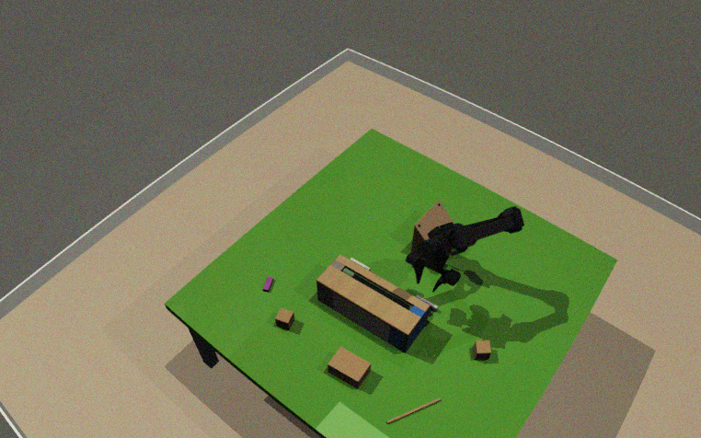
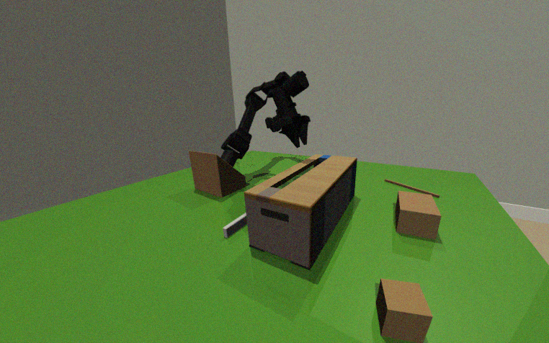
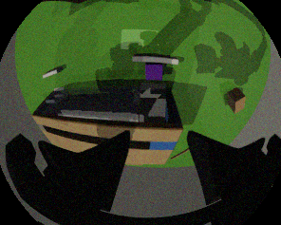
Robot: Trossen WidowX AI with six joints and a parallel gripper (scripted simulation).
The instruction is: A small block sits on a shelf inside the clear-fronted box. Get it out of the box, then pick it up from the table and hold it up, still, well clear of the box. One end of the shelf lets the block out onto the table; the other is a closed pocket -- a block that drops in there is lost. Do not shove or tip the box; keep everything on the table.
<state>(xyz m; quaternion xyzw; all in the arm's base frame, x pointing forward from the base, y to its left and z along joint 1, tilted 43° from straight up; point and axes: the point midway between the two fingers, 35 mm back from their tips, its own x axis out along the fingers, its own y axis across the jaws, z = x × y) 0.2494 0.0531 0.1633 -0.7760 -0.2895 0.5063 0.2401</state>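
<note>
Top view, taken left to right. The surface (image 1: 533, 272) (image 2: 119, 264) (image 3: 85, 51) has its left corner in view; inward of it lies a magenta piece (image 1: 268, 283), with a wooden cube (image 1: 285, 318) (image 2: 404, 309) nearer the lower-left edge. The clear-fronted box (image 1: 369, 287) (image 2: 306, 187) (image 3: 147, 133) stands upright mid-surface, slotted along its top, blue at its right end. Toward the lower-left edge from it sits a larger wooden block (image 1: 349, 364) (image 2: 417, 215). A thin rod (image 1: 414, 410) (image 2: 412, 188) lies farther right. Wrist view: a purple block (image 3: 154, 72), apparently the task's small block, shows outside the box on the surface, between the front near the blue end and a pale bar (image 1: 428, 303) (image 3: 157, 60); contact with the bar cannot be told. The tool (image 1: 426, 285) (image 2: 301, 145) (image 3: 159, 135) is raised above the surface, fingers pointing down, partly open, nothing gripped. A second cube (image 1: 482, 350) (image 3: 236, 100) rests toward the right edge.
</note>
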